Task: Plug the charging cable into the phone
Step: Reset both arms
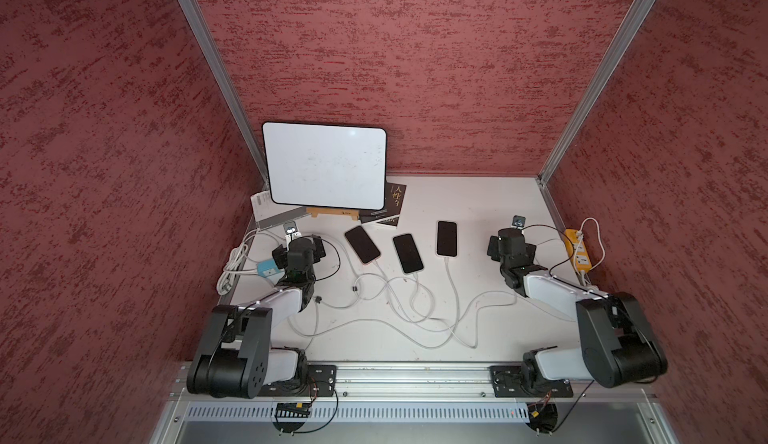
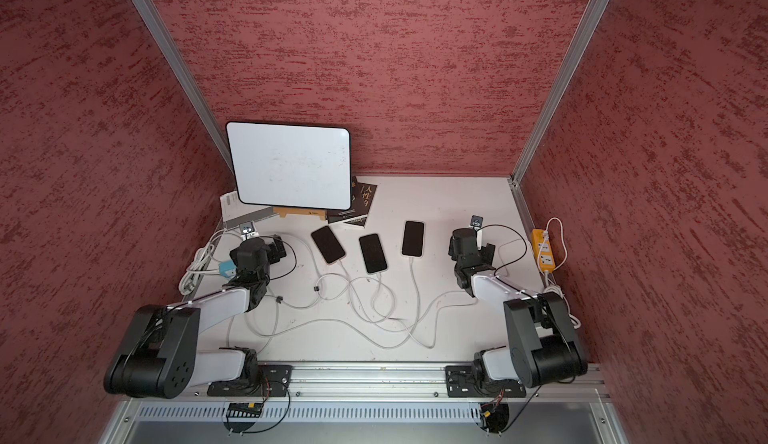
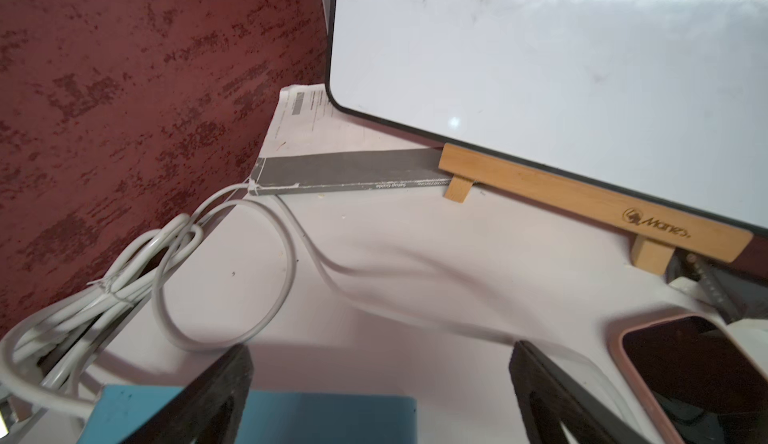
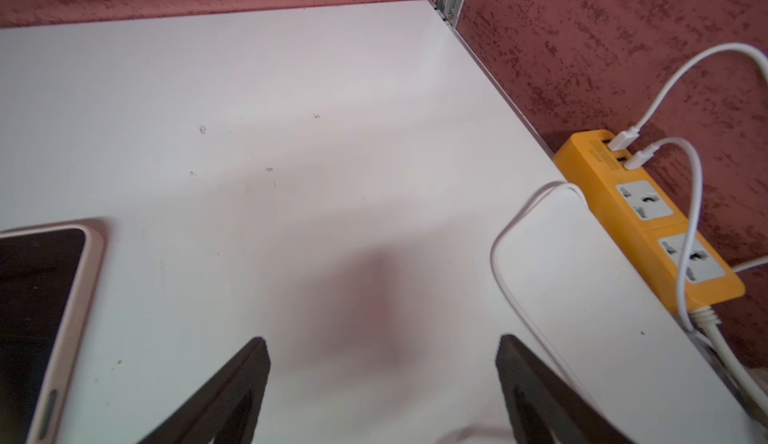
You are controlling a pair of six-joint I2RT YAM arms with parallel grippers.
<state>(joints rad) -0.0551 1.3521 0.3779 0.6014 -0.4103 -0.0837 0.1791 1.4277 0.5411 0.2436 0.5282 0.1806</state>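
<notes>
Three phones lie in a row at the centre of the table (image 1: 478, 196): the left phone (image 1: 362, 244), the middle phone (image 1: 407, 253) and the right phone (image 1: 446, 238). A white cable (image 1: 447, 265) meets the lower end of the right phone, and the other two look the same, so the plugging seems done. Whether each plug is pushed fully home is too small to tell.

The right pincer (image 4: 382, 340) stands wide with nothing between its jaws, over bare table just right of the right phone. The left pincer (image 3: 380, 346) is also wide and empty, hanging over a blue box (image 3: 257, 417) at the left of the table.

The main risk is probably the tangle of cables (image 1: 399, 304) in the lower centre of both top views. One strand runs towards the right arm, and in the right wrist view a thin loop (image 4: 498, 254) lies close beside one finger (image 4: 523, 363). If the arm sweeps low, that finger could hook the loop and tug a plug loose or drag a phone askew.

A half-seated plug could also slip out under the cable's own springiness.

On the left, the thick cord bundle (image 3: 83, 309) sits near the pincer and could snag in the same way.
</notes>
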